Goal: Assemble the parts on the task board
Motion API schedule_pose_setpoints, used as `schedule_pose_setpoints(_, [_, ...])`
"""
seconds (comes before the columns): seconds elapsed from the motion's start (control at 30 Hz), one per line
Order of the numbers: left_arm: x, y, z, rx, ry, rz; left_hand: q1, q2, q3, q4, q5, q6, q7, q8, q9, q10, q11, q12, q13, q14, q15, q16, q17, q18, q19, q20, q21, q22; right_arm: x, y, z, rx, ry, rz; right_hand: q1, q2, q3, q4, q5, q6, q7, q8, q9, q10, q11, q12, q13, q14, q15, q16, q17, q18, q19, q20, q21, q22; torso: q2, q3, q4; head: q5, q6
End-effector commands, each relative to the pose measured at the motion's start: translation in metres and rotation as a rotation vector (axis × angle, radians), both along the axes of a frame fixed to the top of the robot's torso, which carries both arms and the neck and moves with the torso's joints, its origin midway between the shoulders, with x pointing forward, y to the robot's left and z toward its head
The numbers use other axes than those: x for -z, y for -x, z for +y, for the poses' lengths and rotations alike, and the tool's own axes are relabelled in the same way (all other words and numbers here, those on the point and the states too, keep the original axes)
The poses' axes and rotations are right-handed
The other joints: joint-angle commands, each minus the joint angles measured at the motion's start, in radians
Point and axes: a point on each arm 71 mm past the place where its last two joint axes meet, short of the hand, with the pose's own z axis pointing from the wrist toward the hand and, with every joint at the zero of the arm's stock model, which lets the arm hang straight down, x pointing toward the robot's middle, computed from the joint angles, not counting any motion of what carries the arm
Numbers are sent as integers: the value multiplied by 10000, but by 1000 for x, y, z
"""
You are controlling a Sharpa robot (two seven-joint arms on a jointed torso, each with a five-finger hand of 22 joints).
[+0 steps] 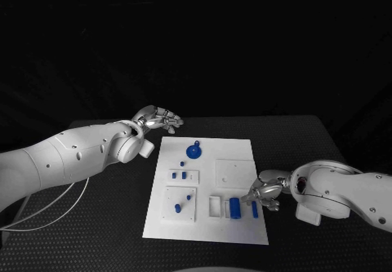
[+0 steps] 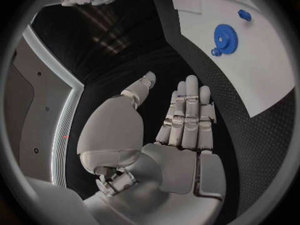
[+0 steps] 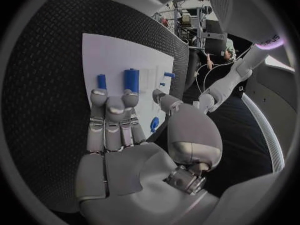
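Two blue cylinders [image 3: 131,80] before right hand [image 3: 115,130]

- Left arm reaches in, bent at the wrist; left hand [image 1: 161,118] is raised, palm flat, fingers [image 2: 187,110] straight, close together, holding nothing.
- Right hand [image 1: 265,192] is lowered, fingers [image 3: 112,120] extended, empty.

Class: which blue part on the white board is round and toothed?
The blue gear near the board's far edge; the other blue parts are small pegs or cylinders.
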Motion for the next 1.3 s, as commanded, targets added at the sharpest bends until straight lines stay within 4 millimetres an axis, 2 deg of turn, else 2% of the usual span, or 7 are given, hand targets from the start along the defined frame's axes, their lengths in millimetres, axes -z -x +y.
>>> schedule_pose_setpoints(0.03, [-1,1,-4,154,151,-31,0,73,-10,77,-11,-27,2,47,-16,-58,-15,66,-17,-20,37,-35,13,69,-40,11,-39,10,3,0,3,116,582,154,-188,-58,-8,88,-58,73,-4,-70,-13,-224,-287,66,60,134,-69,82,46,269,18,-90,67,201,-21,0,-30,-30,-31])
schedule_pose_setpoints(0.27, [-1,2,-6,230,186,-5,-12,78,-14,89,-9,-29,2,49,-18,-61,-13,66,-18,-20,38,-39,18,68,-40,12,-42,14,10,0,12,90,818,-169,-453,-245,14,277,-57,129,-21,-87,-17,-213,-303,148,178,150,-84,140,134,269,27,-135,177,190,-3,-7,4,-41,-15])
schedule_pose_setpoints(0.43, [-1,3,-8,285,209,5,-29,85,-19,107,-7,-29,2,53,-19,-64,-12,66,-20,-20,39,-44,24,67,-40,13,-47,19,18,-1,15,35,1181,-331,-651,-423,153,533,-55,150,-27,-113,-21,-224,-310,176,258,154,-90,154,186,269,20,-167,248,177,-5,-9,5,3,-66])
schedule_pose_setpoints(0.57, [-1,3,-8,325,220,36,-47,86,-25,124,-6,-32,3,55,-22,-67,-11,66,-21,-21,40,-50,30,66,-41,14,-53,23,25,-1,16,29,1336,-219,-861,-697,187,784,-54,135,-20,-143,-22,-230,-303,189,311,161,-86,159,220,269,19,-178,302,172,-4,-6,5,46,-114])
schedule_pose_setpoints(0.77, [-1,4,-8,316,220,38,-55,87,-27,133,-6,-34,3,56,-23,-68,-10,66,-22,-22,41,-53,33,66,-41,14,-55,26,31,0,17,-94,1411,-56,-897,-722,143,815,-53,131,-19,-149,-17,-231,-302,201,334,164,-84,165,234,269,15,-184,325,174,-11,-5,-11,85,-210])
schedule_pose_setpoints(1.13, [-1,4,-7,317,221,46,-72,88,-32,153,-7,-37,3,59,-25,-71,-10,67,-24,-24,42,-61,40,66,-42,15,-62,32,33,1,24,-172,1369,-14,-891,-683,42,802,-53,142,-22,-146,-1,-234,-305,228,379,167,-85,180,262,269,1,-197,369,178,-16,-4,-21,128,-264])
schedule_pose_setpoints(1.3, [-1,4,-7,324,224,47,-73,88,-32,156,-6,-37,2,61,-26,-71,-10,67,-25,-26,42,-64,42,67,-43,14,-64,34,35,1,29,-243,1345,9,-811,-627,-34,729,-52,189,-35,-124,24,-230,-317,252,421,172,-94,194,289,269,-14,-210,412,178,-6,-13,1,117,-267])
